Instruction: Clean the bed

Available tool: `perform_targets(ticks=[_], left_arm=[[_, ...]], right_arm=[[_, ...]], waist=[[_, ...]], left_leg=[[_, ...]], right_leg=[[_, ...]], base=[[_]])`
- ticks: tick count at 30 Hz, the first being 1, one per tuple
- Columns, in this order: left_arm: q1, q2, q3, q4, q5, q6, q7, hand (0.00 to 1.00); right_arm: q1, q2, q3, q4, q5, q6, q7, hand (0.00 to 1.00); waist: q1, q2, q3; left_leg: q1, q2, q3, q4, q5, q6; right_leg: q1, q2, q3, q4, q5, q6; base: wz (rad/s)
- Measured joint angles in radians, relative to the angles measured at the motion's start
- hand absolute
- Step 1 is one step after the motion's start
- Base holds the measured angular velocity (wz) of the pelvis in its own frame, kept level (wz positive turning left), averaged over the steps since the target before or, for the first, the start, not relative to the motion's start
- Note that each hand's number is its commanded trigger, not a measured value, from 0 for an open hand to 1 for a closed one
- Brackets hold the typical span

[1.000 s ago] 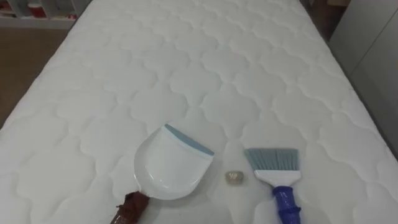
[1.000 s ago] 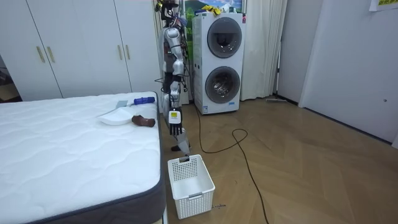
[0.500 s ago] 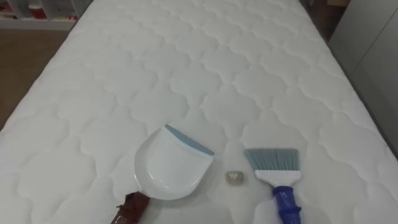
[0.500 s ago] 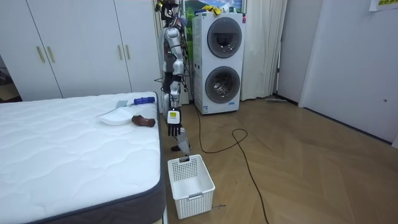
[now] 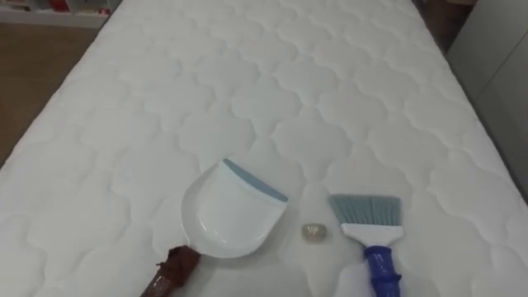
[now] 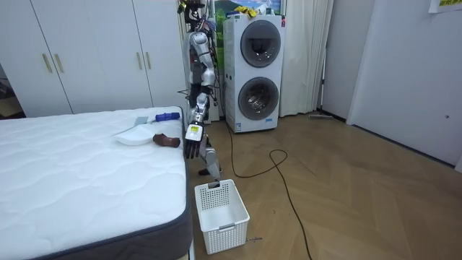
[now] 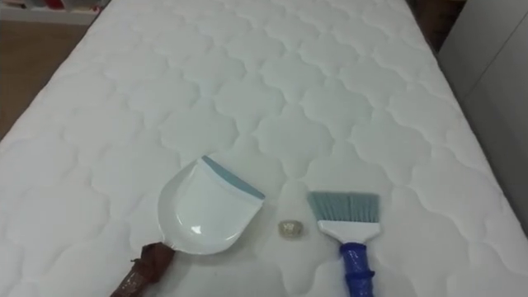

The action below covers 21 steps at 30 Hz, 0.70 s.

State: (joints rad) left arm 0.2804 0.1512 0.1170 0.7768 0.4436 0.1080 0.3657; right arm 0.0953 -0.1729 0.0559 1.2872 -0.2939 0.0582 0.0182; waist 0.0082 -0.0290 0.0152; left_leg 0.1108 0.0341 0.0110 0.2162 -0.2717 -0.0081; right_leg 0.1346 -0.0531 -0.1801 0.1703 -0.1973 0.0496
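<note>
A white dustpan [image 5: 227, 206] with a blue lip and a brown handle [image 5: 169, 272] lies on the white quilted bed [image 5: 247, 82], near its close edge. To its right lies a hand brush [image 5: 369, 223] with grey bristles and a blue handle. Between them sits a small pale crumpled scrap [image 5: 313, 232]. In the room view I stand at the bed's end by the dustpan [image 6: 133, 136] and brush [image 6: 166, 115]. My left hand [image 6: 191, 146] hangs at the mattress corner, open and holding nothing.
A white slatted basket [image 6: 221, 209] stands on the wooden floor by the bed's corner, just in front of me. Stacked washing machines [image 6: 253, 72] are behind me, and white wardrobes [image 6: 94, 50] line the wall beyond the bed.
My left hand has swung from beside my leg towards the mattress corner. The eye view has shifted slightly; dustpan, brush and scrap lie where they were.
</note>
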Motion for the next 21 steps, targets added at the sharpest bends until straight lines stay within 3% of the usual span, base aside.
perform_targets(ticks=[2,3,6,12,17,21], left_arm=[[0.004,0.000,-0.005,-0.107,-0.005,-0.055,0.065,0.00],[-0.004,0.003,-0.018,-0.166,-0.007,-0.099,0.102,0.00],[-0.033,0.013,-0.071,-0.211,-0.016,-0.185,0.149,0.00],[-0.056,0.013,-0.134,-0.228,-0.017,-0.203,0.155,0.00],[-0.057,0.016,-0.170,-0.231,-0.018,-0.221,0.156,0.00],[-0.067,0.017,-0.177,-0.246,-0.017,-0.234,0.153,0.00]], right_arm=[[-0.004,-0.002,0.002,0.001,0.001,-0.016,-0.001,0.00],[-0.003,-0.004,0.004,0.002,0.003,-0.025,-0.001,0.00],[-0.004,-0.015,0.012,0.003,0.011,-0.033,0.000,0.00],[0.008,-0.018,0.011,0.000,0.011,-0.042,0.008,0.00],[0.002,-0.017,0.011,0.000,0.006,-0.045,0.009,0.00],[0.002,-0.017,0.011,-0.001,0.009,-0.046,0.019,0.00]], waist=[[0.001,0.000,-0.0019],[0.000,0.003,-0.0040],[-0.003,0.011,-0.0114],[-0.008,0.007,-0.0156],[-0.010,-0.010,-0.0167],[-0.012,-0.005,-0.0136]], left_leg=[[-0.007,-0.001,-0.006,0.002,0.001,0.000],[-0.006,-0.003,-0.006,0.002,0.003,0.000],[0.019,-0.008,0.001,-0.025,0.013,0.004],[0.036,-0.009,0.011,-0.031,0.014,0.003],[0.035,-0.009,0.007,-0.028,0.014,0.003],[0.037,-0.009,0.006,-0.027,0.014,0.003]], right_leg=[[-0.002,-0.001,0.000,-0.001,0.000,0.000],[-0.001,-0.002,0.003,-0.001,0.000,0.000],[0.007,-0.006,0.012,-0.001,0.000,0.000],[0.009,-0.007,0.013,-0.001,0.000,0.001],[0.010,-0.008,0.012,-0.001,0.000,0.001],[0.014,-0.008,0.013,0.000,0.000,0.001]], base=[[0.11],[0.00],[-0.08],[-0.12],[0.02],[0.00]])
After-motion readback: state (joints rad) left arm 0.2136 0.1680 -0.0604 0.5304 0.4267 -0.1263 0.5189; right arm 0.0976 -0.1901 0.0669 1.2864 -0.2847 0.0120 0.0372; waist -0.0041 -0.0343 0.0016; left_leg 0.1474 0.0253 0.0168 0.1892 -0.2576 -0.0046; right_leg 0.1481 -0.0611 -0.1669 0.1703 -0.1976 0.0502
